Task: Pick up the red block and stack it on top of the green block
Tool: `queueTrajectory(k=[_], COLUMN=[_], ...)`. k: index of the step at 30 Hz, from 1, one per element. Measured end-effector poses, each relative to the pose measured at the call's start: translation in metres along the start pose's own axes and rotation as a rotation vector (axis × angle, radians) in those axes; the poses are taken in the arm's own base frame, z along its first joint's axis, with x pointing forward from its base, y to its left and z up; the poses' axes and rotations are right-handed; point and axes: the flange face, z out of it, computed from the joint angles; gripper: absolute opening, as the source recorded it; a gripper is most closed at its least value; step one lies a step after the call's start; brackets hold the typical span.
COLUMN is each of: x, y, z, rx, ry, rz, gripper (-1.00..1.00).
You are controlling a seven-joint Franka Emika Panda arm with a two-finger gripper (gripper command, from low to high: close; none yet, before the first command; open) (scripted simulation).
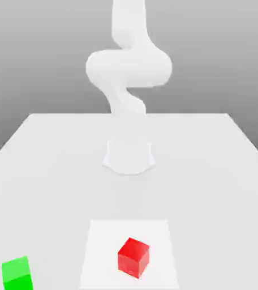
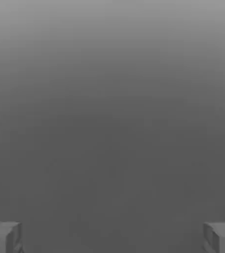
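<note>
Nearest the exterior camera: green block (image 1: 16,273), one of it, sitting on the surface (image 1: 52,170) at the front edge on the exterior view's left, partly cut by the frame. Next, red block (image 1: 133,256), one of it, just a bit farther back and toward the middle, resting on a lighter square patch (image 1: 100,238) of the surface, turned slightly so a corner faces the camera. The two blocks are well apart, nothing on top of either. Farther back, the arm (image 1: 128,68), one of it, rises from its round base (image 1: 129,157) at mid-surface and folds up high, nowhere near the blocks. In the hand view the claw (image 2: 112,237) shows two grey fingertips (image 2: 3,237) set wide apart at opposite edges with nothing between them, so it is fully spread and holds nothing; beyond them just plain grey backdrop, no block in its sight. Step in hand, as I judge it: the very start, the reach to the red block not yet begun, nothing of the stack done. Next move calls for bringing the claw out and down over the red block, turning the wrist to match the block's rotated faces, keeping the fingers wide until they straddle it, then closing. Counts: one red block, one green block, one arm, one claw, two fingertips.
</note>
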Motion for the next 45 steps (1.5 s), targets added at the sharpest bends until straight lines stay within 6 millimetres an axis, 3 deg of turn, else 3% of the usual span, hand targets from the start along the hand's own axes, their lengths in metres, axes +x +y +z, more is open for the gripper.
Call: queueTrajectory(k=[6, 12, 17, 22, 25, 31, 32, 39, 45], x=[-0.018, -0.063, -0.113, -0.162, -0.186, -0.216, -0.219, -0.219, -0.192], y=[0.020, 0.052, 0.090, 0.137, 0.167, 0.199, 0.202, 0.201, 0.176], z=[0.127, 0.237, 0.311, 0.364, 0.387, 0.433, 0.436, 0.435, 0.395], rx=[-0.033, -0.074, -0.119, -0.176, -0.212, -0.219, -0.219, -0.219, -0.219], ry=[-0.210, -0.390, -0.524, -0.647, -0.705, -0.718, -0.719, -0.721, -0.720], rz=[-0.208, -0.417, -0.599, -0.792, -0.895, -0.920, -0.919, -0.918, -0.918], gripper=[0.00, 0.00, 0.00, 0.00, 0.00, 0.00, -1.00, -1.00, -1.00])
